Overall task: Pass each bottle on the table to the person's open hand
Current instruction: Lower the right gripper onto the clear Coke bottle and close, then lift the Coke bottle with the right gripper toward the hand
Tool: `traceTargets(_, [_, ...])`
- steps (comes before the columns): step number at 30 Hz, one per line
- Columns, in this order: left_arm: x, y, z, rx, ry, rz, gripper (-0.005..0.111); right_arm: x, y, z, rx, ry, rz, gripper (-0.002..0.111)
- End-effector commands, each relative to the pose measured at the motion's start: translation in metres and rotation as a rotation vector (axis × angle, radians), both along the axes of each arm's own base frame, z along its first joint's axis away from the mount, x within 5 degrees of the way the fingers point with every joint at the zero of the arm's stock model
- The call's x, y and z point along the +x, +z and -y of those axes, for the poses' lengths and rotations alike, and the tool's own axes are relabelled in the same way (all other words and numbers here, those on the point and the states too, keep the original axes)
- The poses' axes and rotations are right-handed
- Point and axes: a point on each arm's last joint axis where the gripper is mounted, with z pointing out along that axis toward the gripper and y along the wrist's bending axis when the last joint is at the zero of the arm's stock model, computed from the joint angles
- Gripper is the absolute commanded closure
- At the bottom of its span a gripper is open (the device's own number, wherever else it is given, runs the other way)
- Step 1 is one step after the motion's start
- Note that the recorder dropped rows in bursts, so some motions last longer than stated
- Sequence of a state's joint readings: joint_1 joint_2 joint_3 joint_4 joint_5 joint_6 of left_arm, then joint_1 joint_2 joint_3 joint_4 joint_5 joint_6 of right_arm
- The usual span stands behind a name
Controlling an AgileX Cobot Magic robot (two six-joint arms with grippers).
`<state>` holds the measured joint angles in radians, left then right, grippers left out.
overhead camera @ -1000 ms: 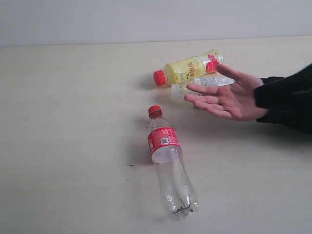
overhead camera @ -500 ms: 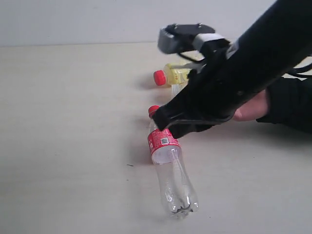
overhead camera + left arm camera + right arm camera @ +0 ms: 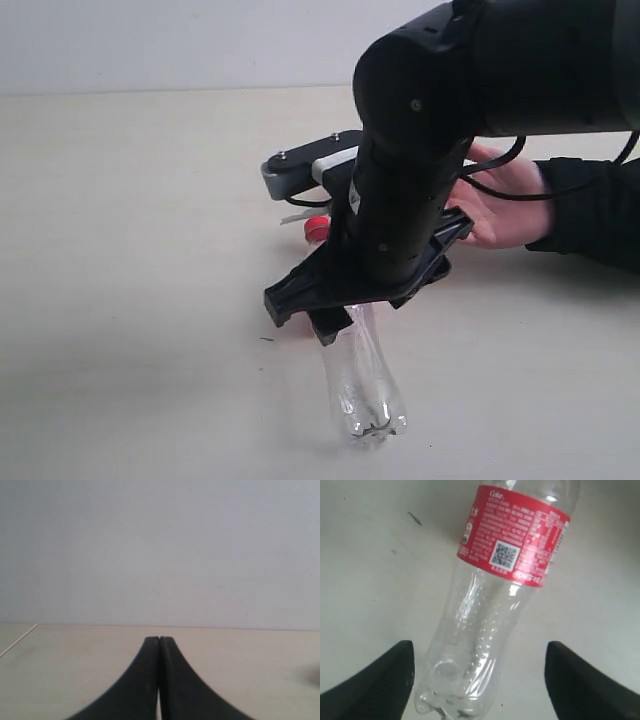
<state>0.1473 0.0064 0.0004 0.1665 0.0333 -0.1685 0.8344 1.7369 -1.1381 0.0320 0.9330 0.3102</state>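
The clear bottle (image 3: 362, 390) with a red cap (image 3: 316, 229) and red label (image 3: 515, 532) lies on its side on the table (image 3: 130, 250). My right gripper (image 3: 305, 315) hovers over its middle. In the right wrist view the right gripper (image 3: 479, 647) is open, one finger (image 3: 380, 680) on each side of the bottle's lower body (image 3: 480, 630), apart from it. The person's open hand (image 3: 505, 205), in a black sleeve, rests palm up at the right, partly behind my arm. The other bottles are hidden behind the arm. My left gripper (image 3: 159, 640) is shut and empty, over bare table.
My right arm (image 3: 430, 130) fills the upper middle of the exterior view, with a grey camera block (image 3: 300, 170) at its left. A pale wall (image 3: 150, 40) runs along the far edge of the table. A small dark speck (image 3: 266, 339) lies left of the bottle.
My right arm has swung in from the right and come down over the clear bottle, and its jaws have opened. It now covers the yellow bottle and part of the hand.
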Motion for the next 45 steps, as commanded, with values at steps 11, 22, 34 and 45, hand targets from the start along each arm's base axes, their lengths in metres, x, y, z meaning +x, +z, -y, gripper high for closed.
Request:
traceTargets(11, [-0.001, 0.001, 0.0, 0.011, 0.003, 0.009, 0.107, 0.015, -0.032, -0.016, 0.034, -0.048, 0.04, 0.035])
traceTargets(22, [-0.001, 0.001, 0.0, 0.011, 0.003, 0.009, 0.107, 0.021, -0.056, -0.02, 0.012, -0.093, 0.038, 0.035])
traceTargets(34, [-0.001, 0.001, 0.0, 0.011, 0.003, 0.009, 0.107, 0.023, -0.059, -0.021, 0.011, -0.119, 0.051, 0.036])
traceTargets(45, [-0.001, 0.001, 0.0, 0.011, 0.003, 0.009, 0.107, 0.023, -0.067, -0.021, -0.011, -0.118, 0.036, 0.035])
